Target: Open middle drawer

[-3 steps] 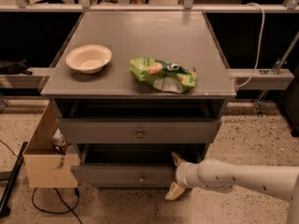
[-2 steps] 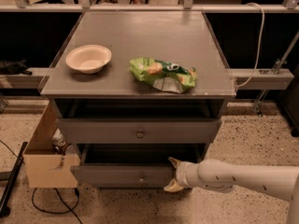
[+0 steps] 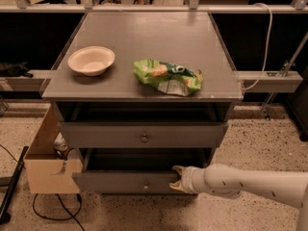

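The grey cabinet [image 3: 144, 37] shows two drawer fronts with small round knobs. The upper front [image 3: 96, 134] is the wider one. Below it the middle drawer [image 3: 110, 182] stands pulled out partway, with a dark opening above its front. My gripper [image 3: 175, 178] comes in from the right on a white arm [image 3: 240, 181]. It is at the right end of the middle drawer's front. Its fingers [image 3: 177, 169] are partly closed, one at the front's top edge and one at its lower edge. A third drawer does not show.
A white bowl [image 3: 91, 60] and a green snack bag [image 3: 167, 76] lie on the cabinet top. A cardboard box [image 3: 45, 170] stands against the cabinet's left side. Black cables [image 3: 48, 208] run over the speckled floor at the left. A rail [image 3: 269, 81] passes behind.
My gripper's fingers have closed in towards each other at the middle drawer's front. The drawer, bowl and bag have not visibly moved.
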Available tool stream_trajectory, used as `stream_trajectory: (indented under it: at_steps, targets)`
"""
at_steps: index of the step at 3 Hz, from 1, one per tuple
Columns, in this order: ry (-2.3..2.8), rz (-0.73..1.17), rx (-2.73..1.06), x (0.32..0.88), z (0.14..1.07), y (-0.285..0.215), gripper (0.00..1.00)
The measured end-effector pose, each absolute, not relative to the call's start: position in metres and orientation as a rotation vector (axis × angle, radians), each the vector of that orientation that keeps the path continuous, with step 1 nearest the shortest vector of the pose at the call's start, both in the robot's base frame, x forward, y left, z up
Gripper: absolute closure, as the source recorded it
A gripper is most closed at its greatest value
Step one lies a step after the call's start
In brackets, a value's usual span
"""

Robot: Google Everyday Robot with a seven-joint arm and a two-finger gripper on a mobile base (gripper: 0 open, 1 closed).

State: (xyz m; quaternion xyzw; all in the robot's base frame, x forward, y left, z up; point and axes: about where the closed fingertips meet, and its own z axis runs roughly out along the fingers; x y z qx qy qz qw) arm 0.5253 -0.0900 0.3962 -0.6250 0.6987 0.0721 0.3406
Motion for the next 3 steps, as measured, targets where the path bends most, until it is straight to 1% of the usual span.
stream_trajectory:
  at_steps: [1,2,3]
  targets:
    - [1.818,0.188,-1.626,0.525,0.399,-0.09,0.96]
    - [1.818,0.188,-1.626,0.525,0.403,-0.09,1.0]
    - [1.826,0.211,-1.614,0.513,0.405,-0.09,1.0]
